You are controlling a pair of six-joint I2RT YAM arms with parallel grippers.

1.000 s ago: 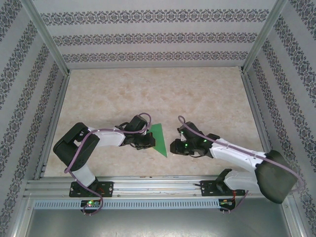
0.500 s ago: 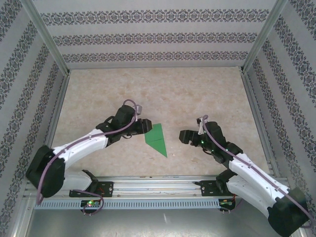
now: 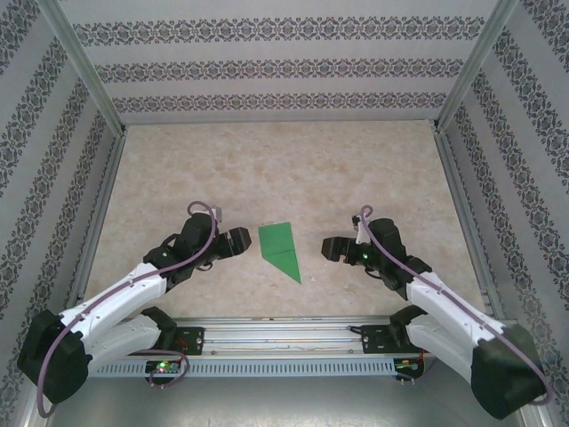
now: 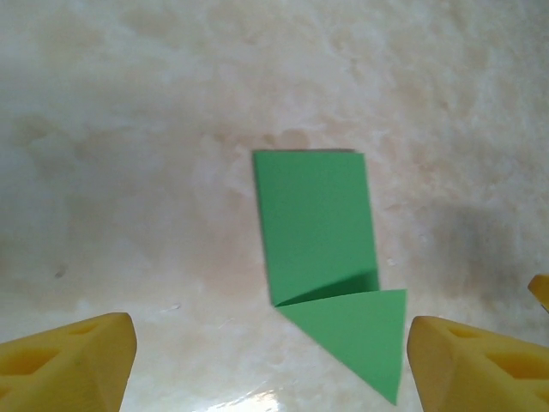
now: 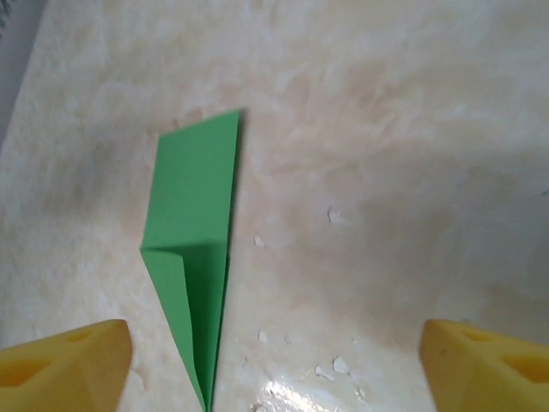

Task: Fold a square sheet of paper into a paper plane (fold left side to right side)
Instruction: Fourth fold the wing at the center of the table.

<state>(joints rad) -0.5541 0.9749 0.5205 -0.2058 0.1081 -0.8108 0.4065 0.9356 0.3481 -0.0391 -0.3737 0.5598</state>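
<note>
Paper plane [image 3: 279, 248] lies flat on the bench [image 3: 267, 169], closer to the near edge than the far one and roughly midway between the left and right edges. It is bright, matte green paper folded into a slim dart. A straight, squared-off end faces the far edge, and the sides narrow to a sharp tip that points at the near edge and leans slightly toward the right one. From the left wrist the paper [image 4: 317, 232] reads as a narrow oblong body joined to a triangular nose. A slanted crease with a dark line of shadow runs where one layer laps over the other. From the right wrist it [image 5: 193, 197] looks thinner still, a long sliver with the same angled fold partway down and a needle-like point. The left fingers [image 3: 238, 240] sit just beside its left side and the right fingers [image 3: 331, 249] stand a little further off on its right. The yellow pads of both the left [image 4: 73, 360] and the right [image 5: 69, 360] are spread wide apart, holding nothing and clear of the paper.
</note>
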